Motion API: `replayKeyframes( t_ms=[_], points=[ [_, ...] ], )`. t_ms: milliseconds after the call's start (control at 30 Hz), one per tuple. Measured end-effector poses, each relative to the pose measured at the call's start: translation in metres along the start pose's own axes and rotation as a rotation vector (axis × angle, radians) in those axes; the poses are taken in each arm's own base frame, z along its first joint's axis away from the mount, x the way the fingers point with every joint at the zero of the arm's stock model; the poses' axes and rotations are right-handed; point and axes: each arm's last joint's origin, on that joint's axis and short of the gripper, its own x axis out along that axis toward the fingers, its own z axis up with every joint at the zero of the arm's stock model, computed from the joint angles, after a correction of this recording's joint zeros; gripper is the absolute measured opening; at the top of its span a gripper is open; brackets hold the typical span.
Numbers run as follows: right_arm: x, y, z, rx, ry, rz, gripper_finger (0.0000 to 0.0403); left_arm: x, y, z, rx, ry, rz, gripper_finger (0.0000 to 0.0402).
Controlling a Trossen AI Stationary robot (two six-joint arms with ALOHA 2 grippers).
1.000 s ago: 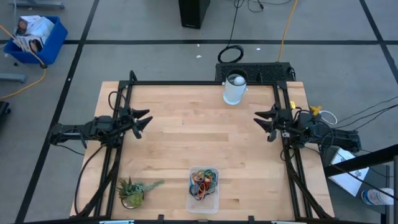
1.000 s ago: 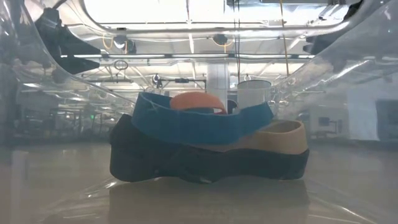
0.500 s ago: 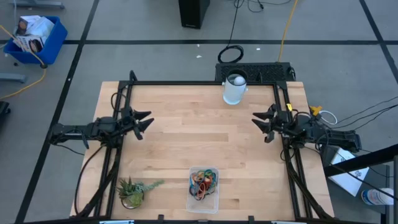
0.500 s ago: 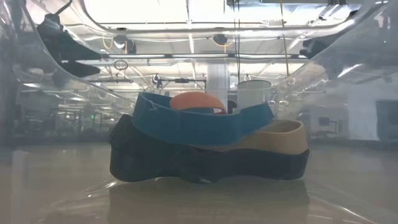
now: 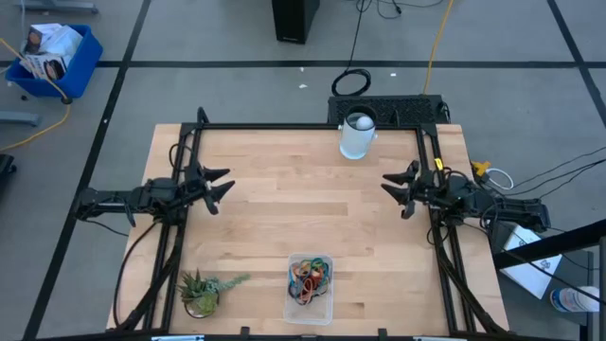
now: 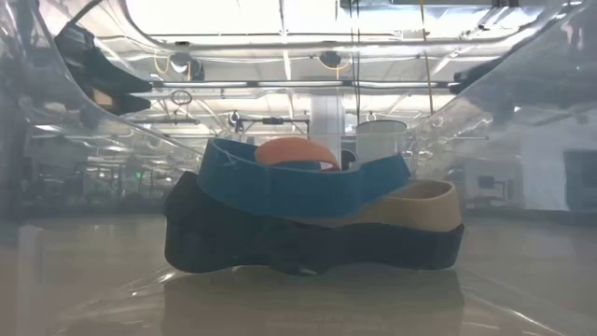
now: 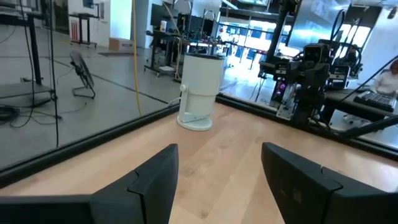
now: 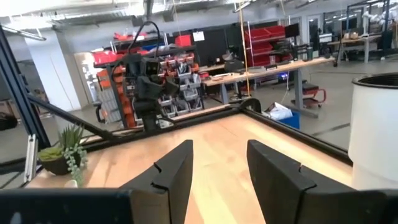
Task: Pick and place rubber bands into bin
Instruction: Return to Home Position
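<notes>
Clear rectangular plastic bin [image 5: 310, 305], holding coloured rubber bands [image 5: 311, 275], sitting equidistant from left gripper [image 5: 223, 184] and right gripper [image 5: 393, 188]; fingers [image 7: 155, 180] on both gaping, empty.

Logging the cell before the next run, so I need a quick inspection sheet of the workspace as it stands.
Surface: wooden table; no loose bands seen on it.
Job's things: rubber bands piled inside the clear bin, on the table edge opposite the white cup.
Clutter: white cup at the far edge; small plant beside the bin, on the left arm's side.
Grippers: left gripper and right gripper both open, holding nothing, at opposite table sides.
Cables: black coil and yellow cable on the floor; white cable by the right arm.
Surroundings: blue crate on the floor.
</notes>
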Motion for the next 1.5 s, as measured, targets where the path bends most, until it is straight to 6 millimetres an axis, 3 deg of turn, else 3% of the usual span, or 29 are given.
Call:
replayKeyframes(
  t_ms=[1500],
  points=[
    [0.0001, -0.0003, -0.0014, -0.002, 0.013, -0.004, 0.0148, 0.0001, 0.0, 0.0, 0.003, -0.002, 0.0, 0.0237]
  ],
)
